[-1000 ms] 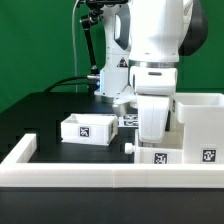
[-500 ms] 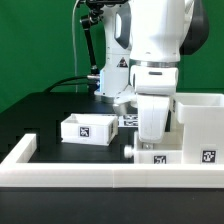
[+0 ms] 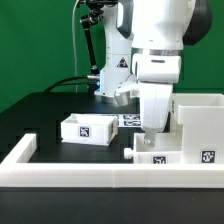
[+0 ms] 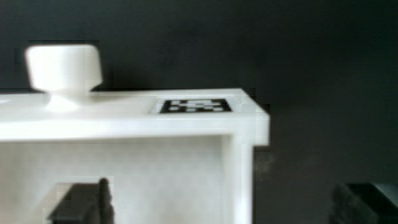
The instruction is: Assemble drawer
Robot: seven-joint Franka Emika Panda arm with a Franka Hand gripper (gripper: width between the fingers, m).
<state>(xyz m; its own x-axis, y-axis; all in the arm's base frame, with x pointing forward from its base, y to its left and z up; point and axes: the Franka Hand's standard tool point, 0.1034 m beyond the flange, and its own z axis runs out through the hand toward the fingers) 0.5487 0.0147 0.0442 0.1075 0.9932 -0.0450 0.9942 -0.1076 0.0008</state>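
The white housing (image 3: 200,122) stands at the exterior view's right. One small open-top tray (image 3: 86,128) sits on the black table at centre left. The second tray (image 3: 158,152) lies against the housing's near corner, by the front rail, with tags on its face. My gripper (image 3: 151,133) hangs just above this second tray. In the wrist view the tray (image 4: 125,150) shows its knob (image 4: 66,68) and a tag (image 4: 196,105). My gripper (image 4: 226,205) is open, with the dark fingertips (image 4: 80,203) wide apart and nothing between them.
A long low white rail (image 3: 100,174) edges the table's front, with a short upright end at the exterior view's left (image 3: 24,148). The marker board (image 3: 129,120) lies behind the gripper. A black stand with cables (image 3: 92,50) rises at the back.
My gripper has lifted a little above the second tray. The tray has shifted slightly toward the front rail, and the other parts have not moved.
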